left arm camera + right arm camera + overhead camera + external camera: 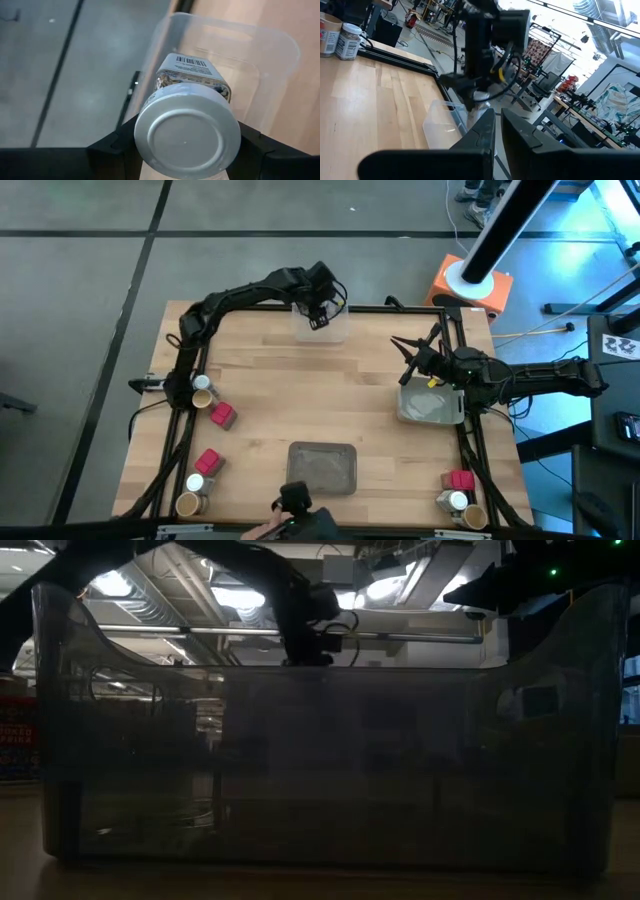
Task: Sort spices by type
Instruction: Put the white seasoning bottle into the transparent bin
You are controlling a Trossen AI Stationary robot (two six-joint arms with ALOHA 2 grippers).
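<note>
A white-capped greyish spice jar [186, 125] is in my left gripper [320, 318], which hangs shut on it over the clear plastic tray [322, 332] at the table's far edge. My right gripper [408, 358] is shut and level at the right, beside a grey tray [432, 406], with nothing in it. Other spices stand on their bases on the wood. Two groups are at the left: a white-capped jar [203, 383], a red pack [222, 415] and a tan-topped jar [190, 503] among them. A third group [460, 498] is at the near right corner. My left gripper pinches the jar between its two fingers [114, 146], one on each side, at the white cap end [150, 150]. The fingers slant down from above. The jar points along them with its cap toward the wrist and its labelled body [192, 70] toward the tray, lifted clear.
A second grey tray [322, 468] lies near the table's front edge. In front of it, a dark object [294, 500] and a person's hand [268, 530] show at the near edge. The near grey tray's wall [320, 770] fills the low view. Black frame rails [180, 410] run along the table's sides.
</note>
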